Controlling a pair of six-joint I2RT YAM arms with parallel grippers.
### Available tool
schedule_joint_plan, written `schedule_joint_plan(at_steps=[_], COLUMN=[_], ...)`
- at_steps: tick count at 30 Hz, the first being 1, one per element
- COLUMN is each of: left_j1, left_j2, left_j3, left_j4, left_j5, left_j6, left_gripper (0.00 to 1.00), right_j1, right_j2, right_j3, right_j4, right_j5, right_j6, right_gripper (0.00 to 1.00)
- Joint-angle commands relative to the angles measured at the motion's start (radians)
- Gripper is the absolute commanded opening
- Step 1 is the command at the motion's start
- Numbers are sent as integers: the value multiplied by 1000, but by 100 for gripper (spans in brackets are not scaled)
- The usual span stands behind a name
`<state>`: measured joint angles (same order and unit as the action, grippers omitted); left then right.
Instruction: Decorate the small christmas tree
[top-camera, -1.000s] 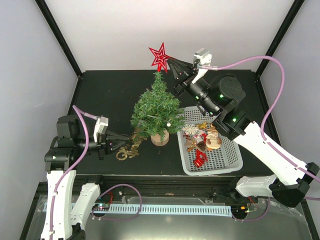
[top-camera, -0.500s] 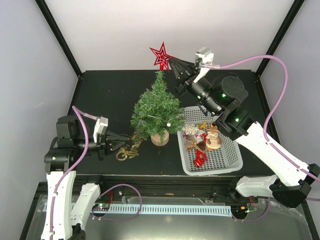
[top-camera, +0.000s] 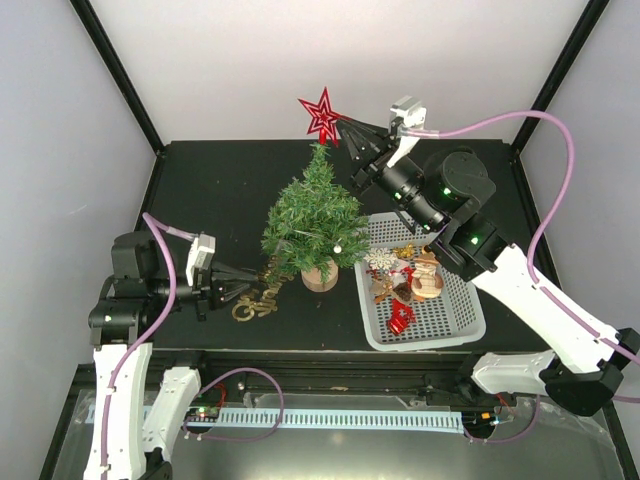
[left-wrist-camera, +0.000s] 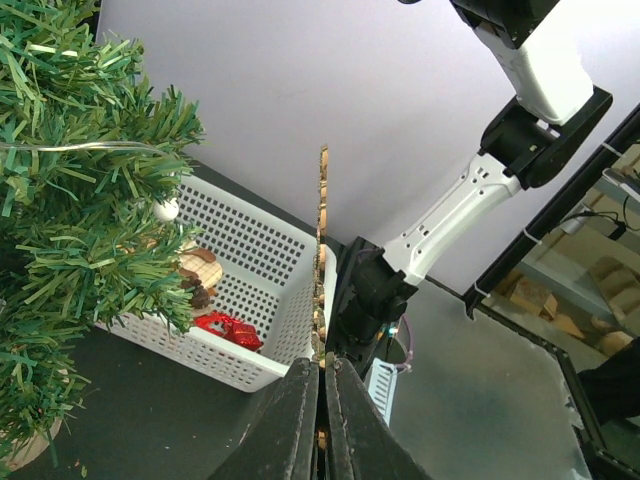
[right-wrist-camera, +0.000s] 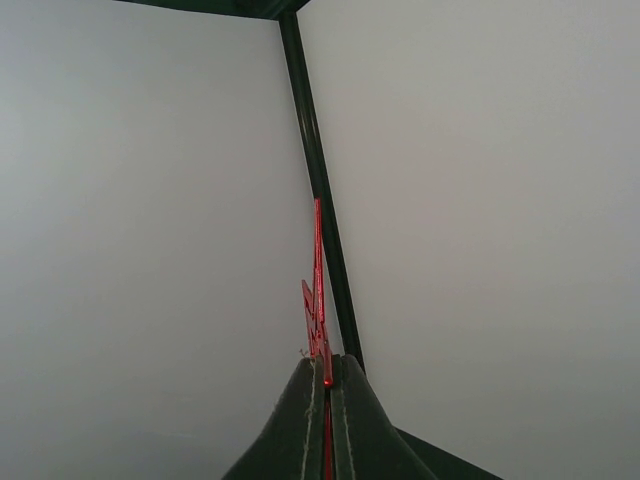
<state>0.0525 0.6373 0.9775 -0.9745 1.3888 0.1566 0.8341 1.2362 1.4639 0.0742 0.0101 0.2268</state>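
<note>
Basket (top-camera: 470, 325) of mixed ornaments (top-camera: 403, 278), right fingers (top-camera: 355, 130) pinching red star (top-camera: 321, 114), left fingers (left-wrist-camera: 295, 420) pinching gold ornament (top-camera: 258, 300), small christmas tree (top-camera: 315, 220) alongside

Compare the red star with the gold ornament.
The red star is a pointed red outline; the gold ornament is curly gold cutwork. The right gripper holds the red star up near the small christmas tree tip; the left gripper holds the gold ornament low beside its base. Both are thin, flat, pinched in shut jaws.
</note>
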Motion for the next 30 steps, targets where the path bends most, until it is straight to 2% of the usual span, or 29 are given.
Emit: schedule_joint_plan(at_steps=[1,19,30], left_j1=[10,25,34], left_j2=[-15,-34,-37], left_j3=[-3,-14,-15], left_j4=[26,52,60], left_j5=[28,47,57], left_j6=[-12,-45,-59], left_gripper=[1,2,2], right_j1=[-5,-5,-5], right_j2=[-28,-73,-49], right_j3=[-21,-159,-105], right_j4=[4,41,-14], right_j5=[-20,-52,-56], right_j6=[18,30,-25], right_gripper=[1,1,1])
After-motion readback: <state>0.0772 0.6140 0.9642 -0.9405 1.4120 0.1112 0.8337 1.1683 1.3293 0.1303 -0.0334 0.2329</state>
